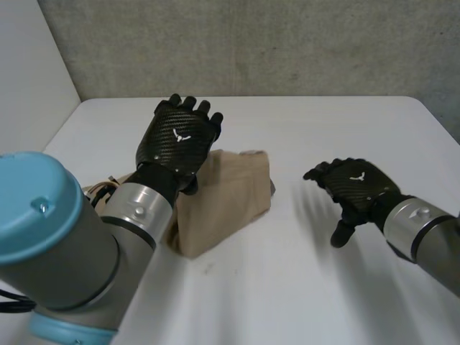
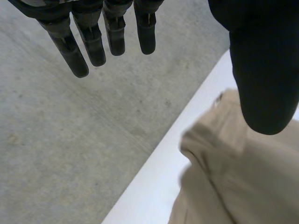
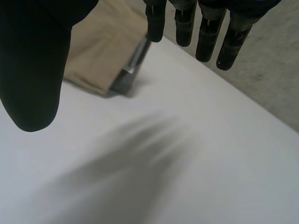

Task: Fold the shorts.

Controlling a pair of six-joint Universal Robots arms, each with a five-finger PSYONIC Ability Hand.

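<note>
The shorts (image 1: 226, 198) lie only partly folded on the tabletop (image 1: 323, 287), and no hand holds them: the left hand (image 1: 178, 136) hangs open above their ten o'clock side, the right hand (image 1: 352, 187) open at three o'clock.

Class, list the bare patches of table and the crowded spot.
Bare: between the partly folded shorts and the right robot hand; beyond the shorts to the table's far edge. Crowded: where the left robot hand hangs over the shorts.

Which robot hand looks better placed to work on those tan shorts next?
Probably the right robot hand: it hangs open and low over bare table beside the shorts. The left robot hand, also open, hovers higher, over them.
</note>
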